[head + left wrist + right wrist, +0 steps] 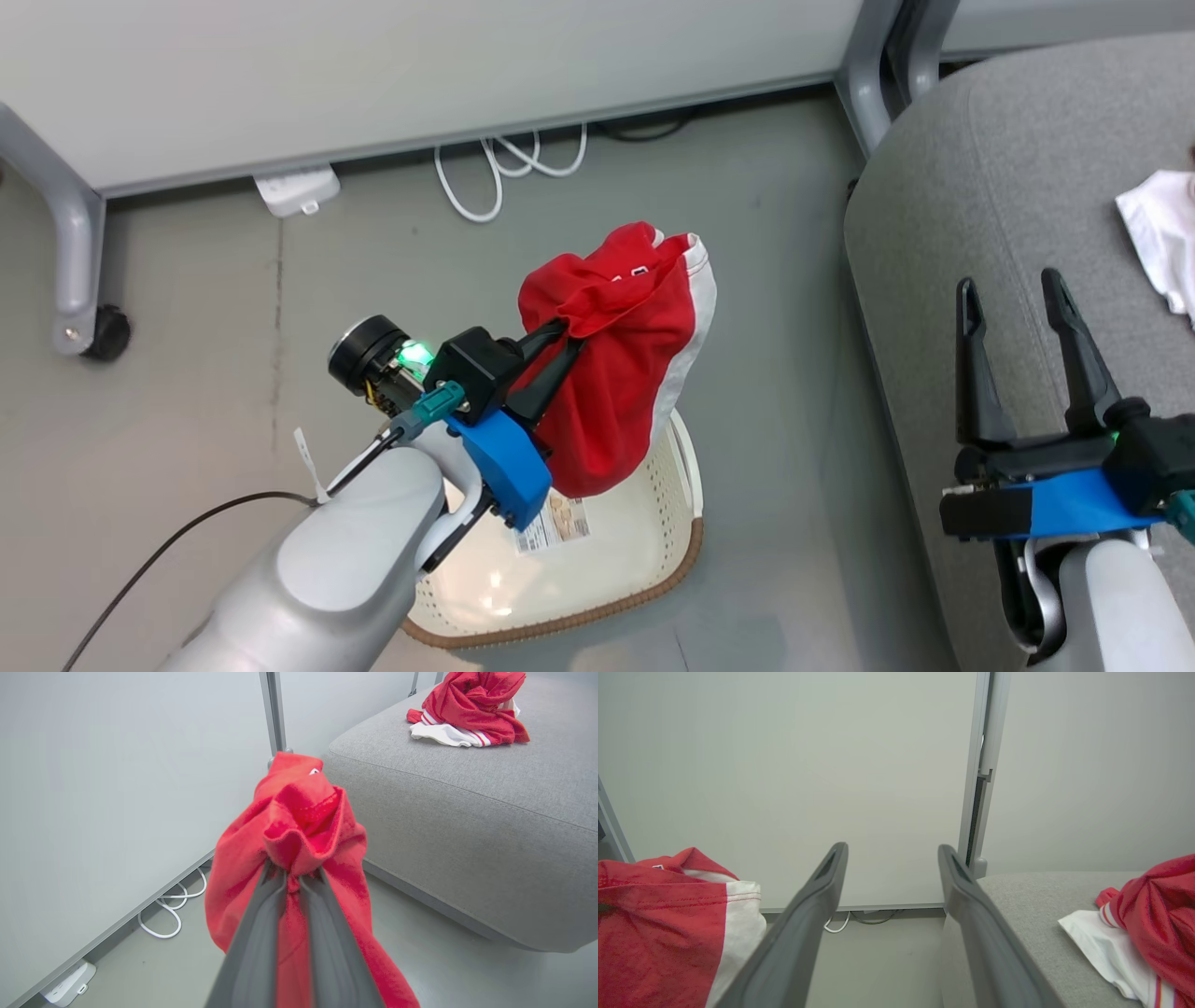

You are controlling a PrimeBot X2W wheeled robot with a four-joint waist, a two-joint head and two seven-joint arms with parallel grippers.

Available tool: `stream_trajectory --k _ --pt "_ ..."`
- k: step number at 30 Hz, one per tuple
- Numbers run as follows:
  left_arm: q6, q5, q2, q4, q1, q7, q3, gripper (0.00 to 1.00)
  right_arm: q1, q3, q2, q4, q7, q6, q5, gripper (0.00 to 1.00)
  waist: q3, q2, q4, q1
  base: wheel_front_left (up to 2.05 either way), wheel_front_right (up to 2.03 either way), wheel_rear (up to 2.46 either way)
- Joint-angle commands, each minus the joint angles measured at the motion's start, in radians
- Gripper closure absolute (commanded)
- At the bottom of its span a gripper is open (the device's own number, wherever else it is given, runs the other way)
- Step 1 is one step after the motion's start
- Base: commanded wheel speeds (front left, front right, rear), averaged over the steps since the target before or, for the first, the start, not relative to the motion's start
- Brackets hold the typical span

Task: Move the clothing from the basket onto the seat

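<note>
From the head camera we see, far left, a white power strip (297,191) and a looped white cable (495,177) on the smooth grey floor. Next comes our left claw (568,336), its two dark fingers clamped tight on a bunched fold of the red shirt (616,373), which hangs limp over the basket (644,523). We cannot tell whether its lower hem touches the basket. The basket is cream plastic pierced with small holes, with a brown woven rim and a paper label on its bottom. The left wrist camera adds the pinch itself (294,875), with soft cloth puffing out above the fingertips. Further right lies the sofa (980,187), rounded and covered in coarse light-grey fabric. The head camera gives us a white corner of the second shirt (1162,243). The left wrist camera gives the whole crumpled heap (472,704), red with white panels and striped trim, resting on the cushion. Our right claw (1008,280) hovers over the sofa's front edge, fingers spread wide, holding nothing.
</note>
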State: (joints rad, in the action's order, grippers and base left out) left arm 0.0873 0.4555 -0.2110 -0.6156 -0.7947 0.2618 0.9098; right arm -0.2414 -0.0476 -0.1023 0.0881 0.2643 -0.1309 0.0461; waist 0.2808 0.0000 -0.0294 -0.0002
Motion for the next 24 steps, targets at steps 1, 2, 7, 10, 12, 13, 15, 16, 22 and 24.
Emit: stream_trajectory --k 1,2,7,10,12,13,15,16,22,24 --pt "-0.003 -0.006 0.004 0.008 0.014 0.005 -0.010 1.00 0.022 -0.001 0.001 0.004 0.000 0.000 0.008 0.00 -0.045 0.0000 0.012 0.0002 0.00 0.00 0.00" --pt "-0.004 -0.009 0.009 0.015 0.018 0.005 -0.018 1.00 0.033 0.001 0.002 0.006 0.000 0.000 0.009 0.00 -0.056 0.0000 0.013 0.0002 0.00 0.00 0.00" --pt "-0.004 -0.027 0.035 0.029 0.021 0.005 -0.041 1.00 0.080 0.009 0.008 0.016 0.000 0.000 0.010 0.00 -0.110 0.0000 0.022 0.0002 0.00 0.00 0.00" --pt "-0.002 -0.030 0.050 0.028 0.017 0.005 -0.054 1.00 0.103 0.021 0.012 0.021 0.000 0.000 0.013 0.00 -0.136 0.0000 0.026 0.0002 0.00 0.00 0.00" --pt "0.000 -0.034 0.056 0.023 0.013 0.005 -0.057 1.00 0.118 0.027 0.015 0.024 0.000 0.000 0.015 0.00 -0.151 0.0000 0.030 0.0002 0.00 0.00 0.00" --pt "0.001 -0.036 0.061 0.021 0.012 0.005 -0.057 1.00 0.127 0.031 0.017 0.026 0.000 0.000 0.015 0.00 -0.157 0.0000 0.032 0.0002 0.00 0.00 0.00" --pt "0.004 -0.036 0.067 0.019 0.010 0.005 -0.059 1.00 0.140 0.040 0.021 0.031 0.000 0.000 0.018 0.00 -0.171 0.0000 0.037 0.0002 0.00 0.00 0.00" --pt "0.004 -0.036 0.069 0.017 0.009 0.005 -0.060 1.00 0.146 0.046 0.022 0.033 0.000 0.000 0.019 0.00 -0.177 0.0000 0.039 0.0002 0.00 0.00 0.00" --pt "0.009 -0.038 0.075 0.005 0.004 0.005 -0.064 1.00 0.167 0.079 0.029 0.039 0.000 0.000 0.023 0.00 -0.199 0.0000 0.050 0.0002 0.00 0.00 0.00" --pt "0.011 -0.040 0.076 0.002 0.005 0.005 -0.065 1.00 0.166 0.093 0.030 0.039 0.000 0.000 0.024 0.00 -0.202 0.0000 0.053 0.0002 0.00 0.00 0.00"
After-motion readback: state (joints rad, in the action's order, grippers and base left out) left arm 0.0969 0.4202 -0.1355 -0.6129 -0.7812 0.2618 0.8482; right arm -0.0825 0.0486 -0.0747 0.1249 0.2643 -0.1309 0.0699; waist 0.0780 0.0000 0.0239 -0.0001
